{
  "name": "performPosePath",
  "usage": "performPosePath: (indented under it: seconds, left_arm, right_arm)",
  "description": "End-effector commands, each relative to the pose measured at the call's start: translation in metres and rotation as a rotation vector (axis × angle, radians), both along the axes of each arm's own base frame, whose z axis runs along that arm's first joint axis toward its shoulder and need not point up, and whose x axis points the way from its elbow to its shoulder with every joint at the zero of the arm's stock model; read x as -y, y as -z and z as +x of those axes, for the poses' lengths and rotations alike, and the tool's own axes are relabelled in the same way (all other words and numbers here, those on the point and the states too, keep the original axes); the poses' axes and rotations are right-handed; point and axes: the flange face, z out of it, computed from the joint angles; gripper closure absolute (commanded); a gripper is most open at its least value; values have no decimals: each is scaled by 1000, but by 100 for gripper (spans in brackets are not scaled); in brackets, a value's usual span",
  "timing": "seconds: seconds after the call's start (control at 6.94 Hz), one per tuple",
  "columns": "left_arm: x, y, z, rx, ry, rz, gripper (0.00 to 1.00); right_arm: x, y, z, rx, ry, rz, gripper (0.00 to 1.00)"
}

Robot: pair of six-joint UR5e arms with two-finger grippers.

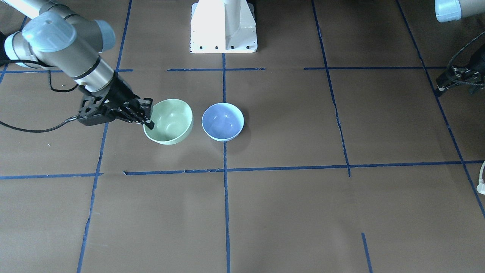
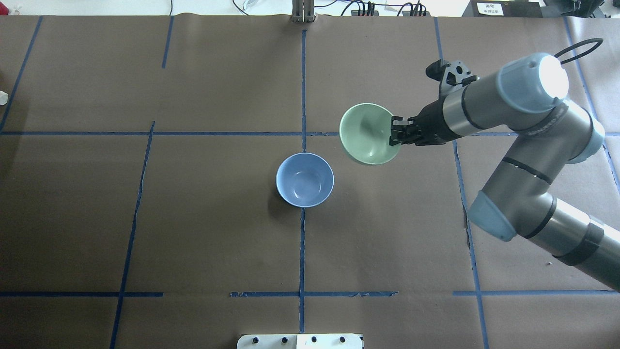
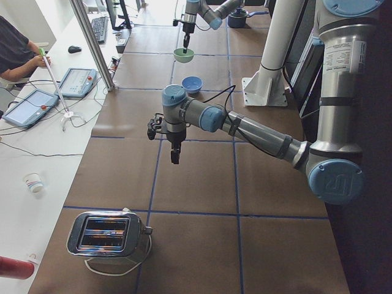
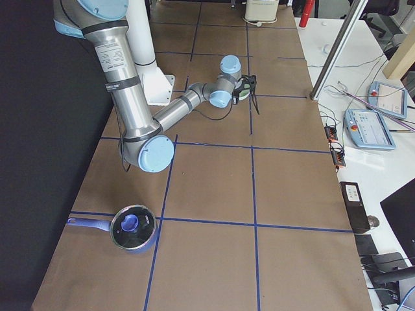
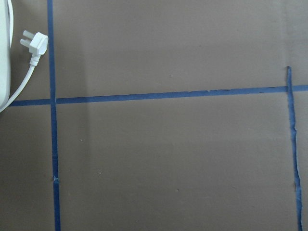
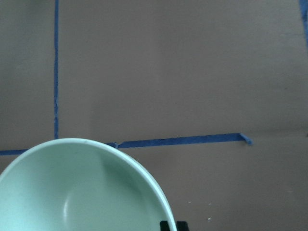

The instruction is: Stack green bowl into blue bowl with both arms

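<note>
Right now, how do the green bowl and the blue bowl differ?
Colour: the green bowl is mint, the blue bowl periwinkle.
Support: the green bowl is pinched at its rim by the right hand and looks raised off the table; the blue bowl sits free on the table.
Pose: the green bowl looks tilted, the blue bowl level.
Shared: both are open side up, empty and similar in shape. They are side by side, not stacked.

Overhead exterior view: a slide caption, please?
Right arm holds the glossy round mint-green bowl by its rim, beside the round periwinkle-blue bowl.
</note>
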Motion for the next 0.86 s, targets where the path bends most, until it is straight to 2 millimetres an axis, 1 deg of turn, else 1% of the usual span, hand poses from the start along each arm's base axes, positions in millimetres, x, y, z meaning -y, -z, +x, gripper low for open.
performPosePath:
  seconds: [0.0,0.14,0.29,0.43,0.58,0.72]
  left_arm:
    - [0,-3,-2,4,3,-7,0]
    - [0,-3,-3,4,6,-7,0]
    - [0,-3,-5,2,10,-8,0]
    - [1,-3,-6,2,11,-8,0]
    - [1,-3,-7,2,13,-8,0]
    - [0,-4,-7,3,13,-9,0]
  right_arm:
    - [-40,44,-62,42,-34,-43,99]
    - [-58,51,-87,46,-58,-52,99]
    - [-66,49,-98,35,-68,-46,99]
    - [-68,44,-106,21,-68,-49,98]
    - [-61,53,-118,17,-70,-52,98]
    - [-56,50,-123,6,-92,-45,97]
